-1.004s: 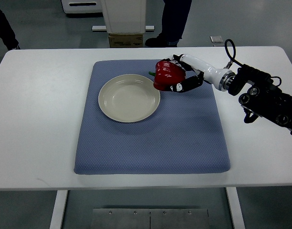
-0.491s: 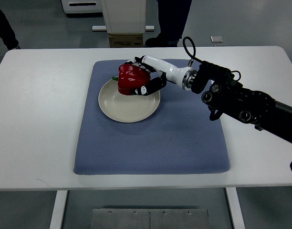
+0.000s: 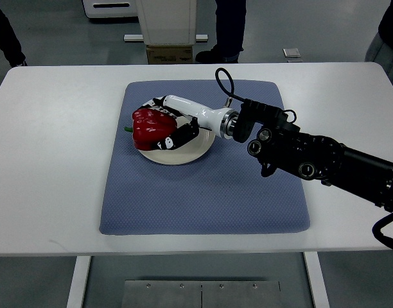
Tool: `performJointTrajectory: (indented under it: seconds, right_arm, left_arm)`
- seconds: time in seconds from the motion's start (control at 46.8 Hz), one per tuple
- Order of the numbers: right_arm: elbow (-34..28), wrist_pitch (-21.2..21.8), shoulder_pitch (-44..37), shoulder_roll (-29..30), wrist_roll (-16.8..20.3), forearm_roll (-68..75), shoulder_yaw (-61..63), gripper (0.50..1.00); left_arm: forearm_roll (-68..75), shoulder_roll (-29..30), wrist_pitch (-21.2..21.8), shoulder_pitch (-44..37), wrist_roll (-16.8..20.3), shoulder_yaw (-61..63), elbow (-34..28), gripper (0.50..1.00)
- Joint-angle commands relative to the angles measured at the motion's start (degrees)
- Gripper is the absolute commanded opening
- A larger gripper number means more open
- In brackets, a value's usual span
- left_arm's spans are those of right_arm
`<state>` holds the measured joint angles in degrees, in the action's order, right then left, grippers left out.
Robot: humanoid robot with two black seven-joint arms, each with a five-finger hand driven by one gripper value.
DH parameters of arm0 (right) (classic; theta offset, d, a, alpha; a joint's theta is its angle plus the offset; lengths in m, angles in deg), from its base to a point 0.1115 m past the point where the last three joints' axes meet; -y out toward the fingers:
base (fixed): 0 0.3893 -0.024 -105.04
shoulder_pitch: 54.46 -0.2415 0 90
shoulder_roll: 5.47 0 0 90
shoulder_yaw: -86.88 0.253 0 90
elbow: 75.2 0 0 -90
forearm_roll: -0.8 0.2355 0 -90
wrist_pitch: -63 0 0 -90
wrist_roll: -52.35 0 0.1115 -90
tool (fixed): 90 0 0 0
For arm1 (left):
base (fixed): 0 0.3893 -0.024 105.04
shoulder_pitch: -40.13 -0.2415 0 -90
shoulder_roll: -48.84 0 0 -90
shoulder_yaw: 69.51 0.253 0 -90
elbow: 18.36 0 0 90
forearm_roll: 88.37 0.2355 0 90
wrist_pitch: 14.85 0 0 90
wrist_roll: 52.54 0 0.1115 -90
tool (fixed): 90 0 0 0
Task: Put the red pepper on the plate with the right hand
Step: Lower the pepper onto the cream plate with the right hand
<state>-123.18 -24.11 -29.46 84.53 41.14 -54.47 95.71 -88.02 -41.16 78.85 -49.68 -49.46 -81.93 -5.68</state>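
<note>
**Top view: pepper held over the plate**

You can see the right hand (image 3: 165, 128) reaching in from the right, its fingers (image 3: 174, 138) wrapped around the red pepper (image 3: 147, 127). The pepper sits over the left part of the plate (image 3: 195, 149), its green stem pointing left. The plate rests on the blue mat (image 3: 203, 192) on the white table (image 3: 55, 141).

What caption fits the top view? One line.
Right hand holds the red pepper over the plate on a blue mat.

Bright, even overhead light; soft shadows.
</note>
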Motion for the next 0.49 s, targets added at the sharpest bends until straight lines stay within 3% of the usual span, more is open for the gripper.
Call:
performJointTrajectory:
  seconds: [0.0, 0.47]
  right_arm:
    - [0.07, -0.17, 0.4, 0.0, 0.57, -0.01, -0.39, 0.5]
    - [2.36, -1.92, 1.54, 0.0, 7.6, 0.08, 0.04, 0.5]
  left_arm:
    - [0.0, 0.0, 0.0, -0.01, 0.0, 0.03, -0.03, 1.0]
    - [0.0, 0.0, 0.0, -0.01, 0.0, -0.06, -0.03, 1.0]
